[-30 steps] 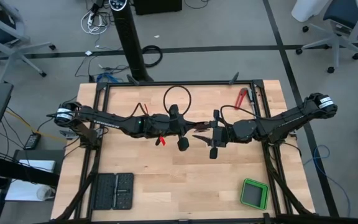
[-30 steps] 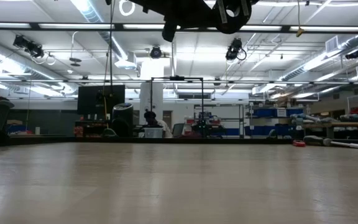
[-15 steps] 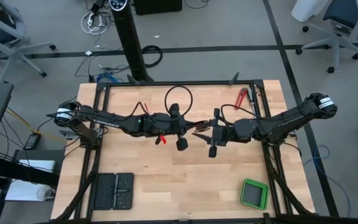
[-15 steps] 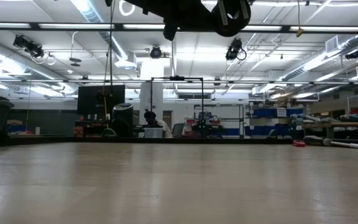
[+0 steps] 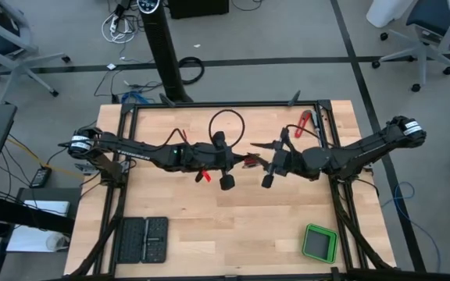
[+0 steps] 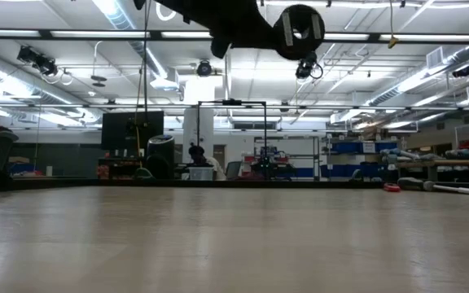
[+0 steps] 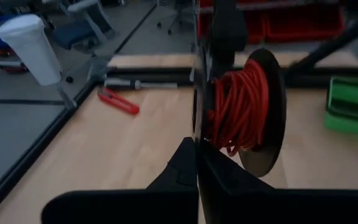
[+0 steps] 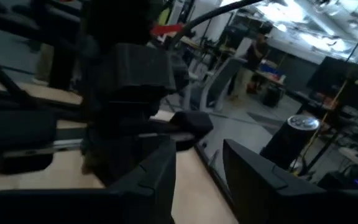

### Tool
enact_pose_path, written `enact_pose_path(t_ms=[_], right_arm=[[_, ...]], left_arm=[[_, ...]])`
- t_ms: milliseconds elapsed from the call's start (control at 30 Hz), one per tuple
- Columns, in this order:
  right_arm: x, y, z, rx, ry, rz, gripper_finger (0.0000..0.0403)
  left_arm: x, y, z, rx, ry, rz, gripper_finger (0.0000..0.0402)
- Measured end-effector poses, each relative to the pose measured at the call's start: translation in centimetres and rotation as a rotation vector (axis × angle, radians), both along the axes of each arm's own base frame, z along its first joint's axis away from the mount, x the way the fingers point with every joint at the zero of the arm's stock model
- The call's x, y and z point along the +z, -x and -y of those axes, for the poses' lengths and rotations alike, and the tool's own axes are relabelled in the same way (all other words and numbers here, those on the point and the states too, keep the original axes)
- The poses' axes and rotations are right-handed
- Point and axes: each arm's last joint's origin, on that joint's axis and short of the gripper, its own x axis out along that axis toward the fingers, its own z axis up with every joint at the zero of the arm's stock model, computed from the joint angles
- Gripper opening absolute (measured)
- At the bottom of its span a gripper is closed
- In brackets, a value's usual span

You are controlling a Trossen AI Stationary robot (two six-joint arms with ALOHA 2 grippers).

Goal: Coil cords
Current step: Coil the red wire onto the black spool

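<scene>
**Ana:** Above the middle of the worktop (image 5: 209, 234), both arms meet in the air. The left gripper (image 5: 226, 181) has its fingers pressed together, and in its wrist view the red wire (image 7: 240, 106) sits wound on a dark spool right past the fingertips. The right gripper (image 5: 267, 181) stands at 3 o'clock of the left, fingers parted; whether they touch the spool I cannot tell.

**Ben:** What could go wrong?

**Ana:** The turns look loose at the lower edge (some sag off the bundle). If the spool is tugged or the free end slips, I judge several loops could spill and undo the coil. A short red piece (image 5: 202, 176) also dangles under the left arm and might snag.

**Ben:** Do the views differ?

**Ana:** Yes. Only the left wrist view shows the coil clearly; from above it is a small reddish spot between the grippers. The overhead view places the green box (image 5: 319, 243) at 5 o'clock and the red-handled tool (image 5: 304, 122) at 1 o'clock. The low view shows only dark arm parts overhead.
</scene>
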Motion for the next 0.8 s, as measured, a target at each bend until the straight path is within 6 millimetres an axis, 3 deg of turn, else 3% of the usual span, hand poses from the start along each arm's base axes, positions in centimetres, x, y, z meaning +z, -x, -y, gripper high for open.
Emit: enact_pose_path(t_ms=[167, 300, 467, 800], right_arm=[[-0.2, 1.8, 0.5, 0.058, -0.102, -0.084, 0.0129], [-1.8, 2.2, 1.3, 0.099, -0.229, -0.234, 0.0122], [-3.9, 1.9, 1.4, 0.073, -0.324, -0.376, 0.0115], [-6.0, 0.6, 0.2, 0.101, -0.393, -0.457, 0.0112]], left_arm=[[-0.9, 0.3, 0.0, -0.012, -0.033, -0.105, 0.0001], [-1.7, 0.8, 0.0, -0.012, -0.036, -0.206, 0.0001], [-2.9, 1.6, 0.0, -0.029, 0.048, -0.343, 0.0001], [-6.5, 2.1, 1.0, -0.071, 0.173, -0.548, 0.0001]])
